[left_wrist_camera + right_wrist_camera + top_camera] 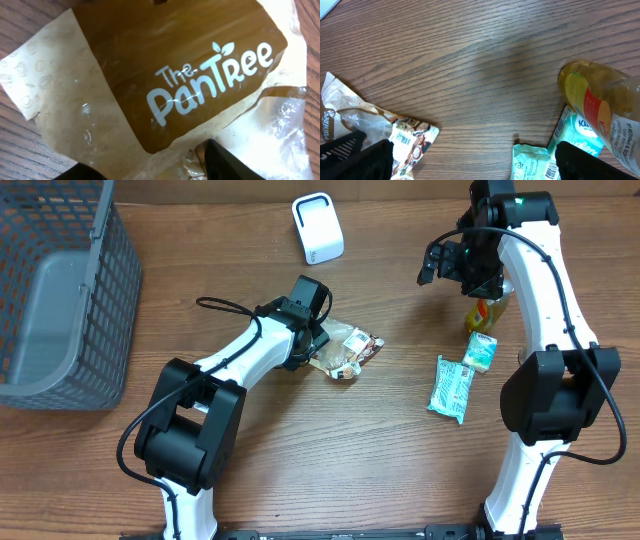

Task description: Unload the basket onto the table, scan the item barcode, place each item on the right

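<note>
While close over the snack packet [150,60], left claw [150,167], fingers [225,162] apart

Bright even light, soft shadows, glare on the wrapper [150,60]

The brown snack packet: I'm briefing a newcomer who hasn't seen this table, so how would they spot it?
From the grey mesh basket at the left edge, look right to the middle of the wooden table, where the left gripper is poised above a brown-and-clear plastic packet. It lies alone and reads The PanTree, unlike the green-white pouch, green carton and yellow bottle grouped far right.
</note>
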Action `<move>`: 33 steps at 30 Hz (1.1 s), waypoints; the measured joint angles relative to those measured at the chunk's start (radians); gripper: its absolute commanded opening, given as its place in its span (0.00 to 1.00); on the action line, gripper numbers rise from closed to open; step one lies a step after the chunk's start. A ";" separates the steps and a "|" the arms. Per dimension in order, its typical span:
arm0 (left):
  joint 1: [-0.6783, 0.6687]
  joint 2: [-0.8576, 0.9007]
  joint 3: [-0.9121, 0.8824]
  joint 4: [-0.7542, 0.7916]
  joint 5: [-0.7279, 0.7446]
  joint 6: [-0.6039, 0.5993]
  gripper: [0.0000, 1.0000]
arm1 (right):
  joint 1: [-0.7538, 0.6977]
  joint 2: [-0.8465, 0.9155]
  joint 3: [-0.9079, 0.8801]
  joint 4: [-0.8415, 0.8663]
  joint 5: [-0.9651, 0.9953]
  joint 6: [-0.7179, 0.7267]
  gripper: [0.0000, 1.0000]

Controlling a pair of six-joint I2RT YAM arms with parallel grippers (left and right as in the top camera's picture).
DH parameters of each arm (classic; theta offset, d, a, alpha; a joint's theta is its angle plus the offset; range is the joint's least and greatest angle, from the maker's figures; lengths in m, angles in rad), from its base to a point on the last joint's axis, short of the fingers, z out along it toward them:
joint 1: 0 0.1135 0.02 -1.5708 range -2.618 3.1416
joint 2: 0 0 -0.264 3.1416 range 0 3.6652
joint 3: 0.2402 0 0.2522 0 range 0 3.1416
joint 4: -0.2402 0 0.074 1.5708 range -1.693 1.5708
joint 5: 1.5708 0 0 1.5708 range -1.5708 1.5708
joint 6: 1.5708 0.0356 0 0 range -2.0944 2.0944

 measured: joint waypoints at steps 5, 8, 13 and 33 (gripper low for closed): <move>0.000 0.000 0.000 0.004 -0.001 0.047 0.44 | 0.000 0.000 0.000 0.000 0.000 0.000 1.00; 0.000 0.000 0.000 0.004 -0.001 0.084 0.46 | 0.000 0.000 0.000 0.000 0.000 0.000 1.00; 0.000 0.000 0.000 0.003 -0.002 0.133 0.51 | 0.000 0.000 0.000 0.000 0.000 0.000 1.00; 0.000 -0.001 0.000 0.005 -0.001 0.166 0.26 | 0.000 0.000 0.000 0.000 0.000 0.000 1.00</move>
